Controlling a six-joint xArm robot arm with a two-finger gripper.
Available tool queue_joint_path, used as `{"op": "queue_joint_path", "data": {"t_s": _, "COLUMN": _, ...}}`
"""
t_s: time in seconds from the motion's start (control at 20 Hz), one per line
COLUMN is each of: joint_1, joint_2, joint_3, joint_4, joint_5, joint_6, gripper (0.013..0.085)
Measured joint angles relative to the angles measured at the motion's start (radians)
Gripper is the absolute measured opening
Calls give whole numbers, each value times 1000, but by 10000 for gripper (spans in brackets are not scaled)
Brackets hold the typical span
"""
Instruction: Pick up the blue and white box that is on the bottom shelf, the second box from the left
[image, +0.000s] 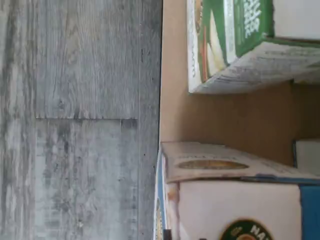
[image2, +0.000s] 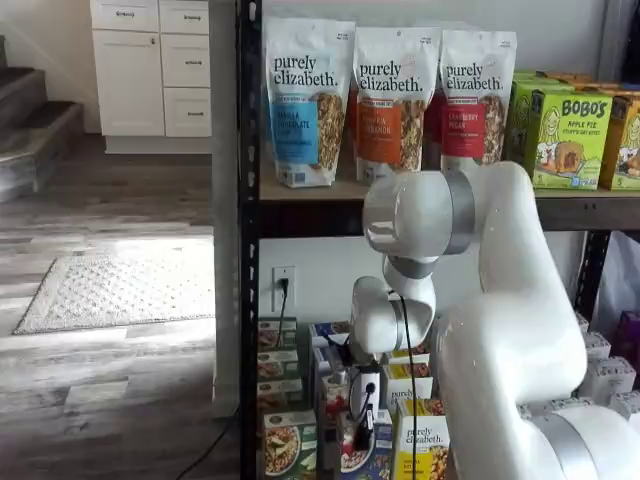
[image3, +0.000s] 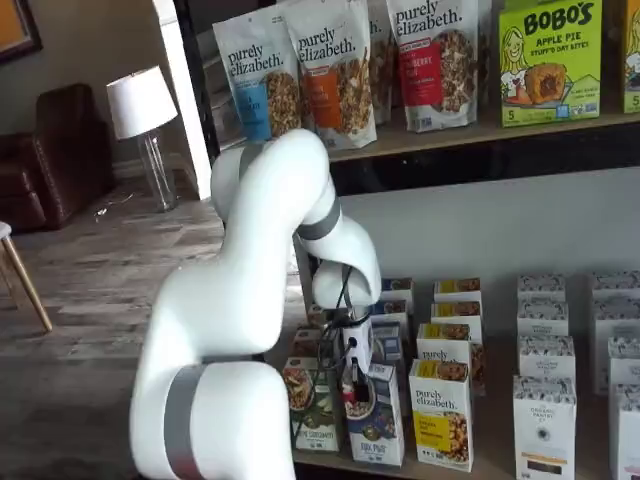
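Gripper (image3: 352, 383) hangs right over the blue and white box (image3: 374, 430), front row of the bottom shelf (image3: 480, 468), between the green carton (image3: 312, 405) and yellow carton (image3: 441, 412). Jaws sit at its top; can't tell if apart or clamped.

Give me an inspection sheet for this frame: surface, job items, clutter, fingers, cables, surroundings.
Surface: bottom shelf, brown board, rows of small cartons.
Job's things: blue and white box upright at the front edge, between the green-fronted carton and the yellow-fronted carton.
Clutter: granola bags and Bobo's boxes on the upper tier.
Fingers: gripper right above the blue and white box; gap cannot be told.
Cables: black cable along the wrist.
Surroundings: rug, lamp.
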Motion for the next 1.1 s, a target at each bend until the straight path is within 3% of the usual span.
{"op": "queue_joint_path", "data": {"t_s": 0.35, "joint_1": 11, "joint_2": -84, "joint_3": 122, "joint_4": 26, "joint_5": -24, "joint_6": -13, "gripper": 490}}
{"op": "queue_joint_path", "data": {"t_s": 0.6, "joint_1": 27, "joint_2": -166, "joint_3": 240, "joint_4": 17, "joint_5": -59, "joint_6": 10, "gripper": 490}}
{"op": "queue_joint_path", "data": {"t_s": 0.95, "joint_1": 50, "joint_2": -306, "joint_3": 428, "joint_4": 84, "joint_5": -115, "joint_6": -31, "gripper": 490}}
{"op": "queue_joint_path", "data": {"t_s": 1.1, "joint_1": 59, "joint_2": -360, "joint_3": 493, "joint_4": 71, "joint_5": -128, "joint_6": -10, "gripper": 490}}
